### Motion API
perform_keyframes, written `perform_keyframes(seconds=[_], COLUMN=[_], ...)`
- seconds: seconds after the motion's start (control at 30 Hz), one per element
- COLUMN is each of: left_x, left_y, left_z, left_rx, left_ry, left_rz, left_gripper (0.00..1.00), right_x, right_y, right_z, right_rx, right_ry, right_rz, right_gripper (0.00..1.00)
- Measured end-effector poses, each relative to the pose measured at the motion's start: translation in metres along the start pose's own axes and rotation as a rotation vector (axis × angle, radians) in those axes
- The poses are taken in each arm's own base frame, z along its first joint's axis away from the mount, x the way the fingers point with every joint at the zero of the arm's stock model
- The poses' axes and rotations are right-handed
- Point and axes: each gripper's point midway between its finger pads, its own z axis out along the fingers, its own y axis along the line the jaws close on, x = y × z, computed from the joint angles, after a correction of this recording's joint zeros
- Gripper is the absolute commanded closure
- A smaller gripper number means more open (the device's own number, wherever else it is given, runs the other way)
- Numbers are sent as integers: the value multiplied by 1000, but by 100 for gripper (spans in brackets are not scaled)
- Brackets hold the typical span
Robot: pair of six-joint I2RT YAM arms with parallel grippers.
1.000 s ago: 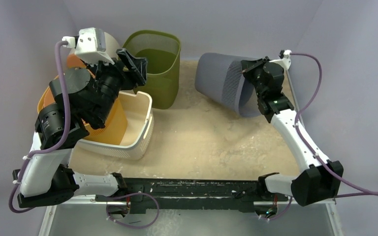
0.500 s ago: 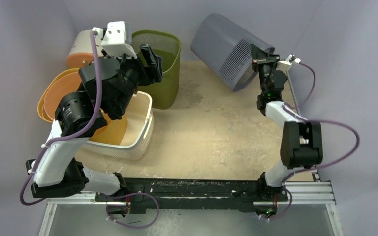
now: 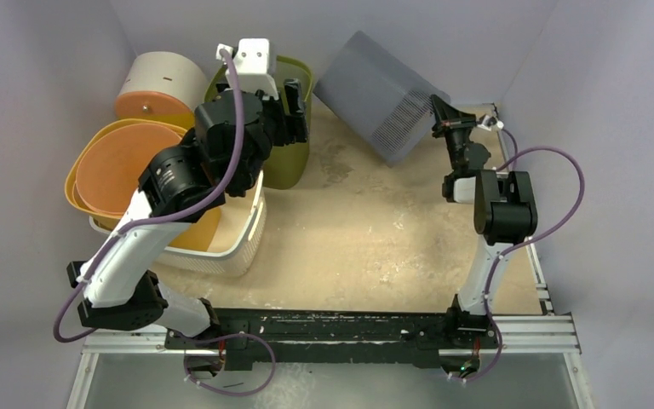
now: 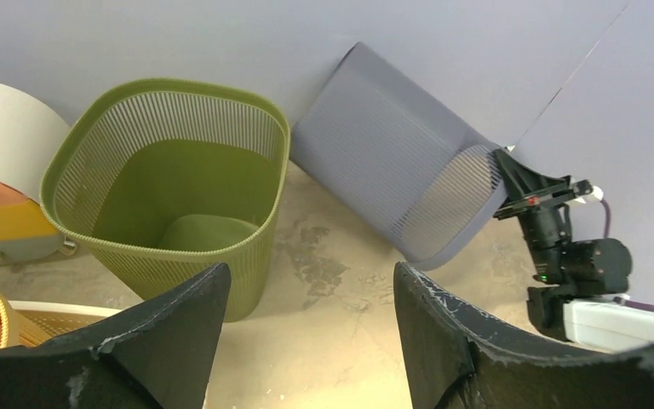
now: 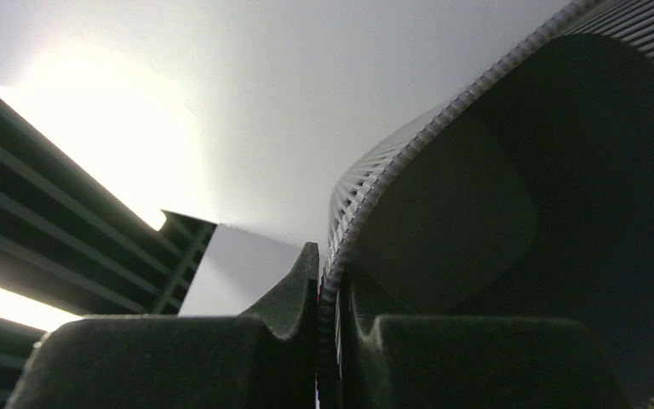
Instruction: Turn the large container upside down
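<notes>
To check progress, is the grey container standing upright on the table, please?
No, the grey container is tilted, rim pinched by the right gripper.

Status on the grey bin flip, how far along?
Done: right fingers pinch the rim of the grey ribbed plastic bin, which is tipped with its base higher than its mouth. In hand: the turn. To do: bring it fully mouth-down on the table, then release. Left fingers stand open.

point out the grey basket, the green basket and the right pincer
grey basket (image 3: 379, 98): top external view, ribbed side wall
green basket (image 4: 170, 183): left wrist view, inner back wall
right pincer (image 5: 328, 285): right wrist view, between its fingertips, shut on the basket's rim
</notes>
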Motion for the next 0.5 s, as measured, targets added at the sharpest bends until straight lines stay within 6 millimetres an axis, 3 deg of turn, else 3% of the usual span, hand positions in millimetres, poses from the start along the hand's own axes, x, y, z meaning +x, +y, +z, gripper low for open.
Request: perform_keyframes(seconds=[0.13,0.4,0.5], left_x=[7,15,19], left_y=[-5,-14,-17], left_z=[7,17,21], left_rx=[-4,-4,-2], left_ry=[15,25,28], left_rz=[24,53,58], left_gripper=[32,32,31], right_x=[-29,-90,-100], right_y=[-6,-18,-26], right_z=[-24,-87,-102], right_rx=[37,147,188], right_ry=[-34,-135,-136], right_rz=[43,81,80], right_gripper=[92,67,62])
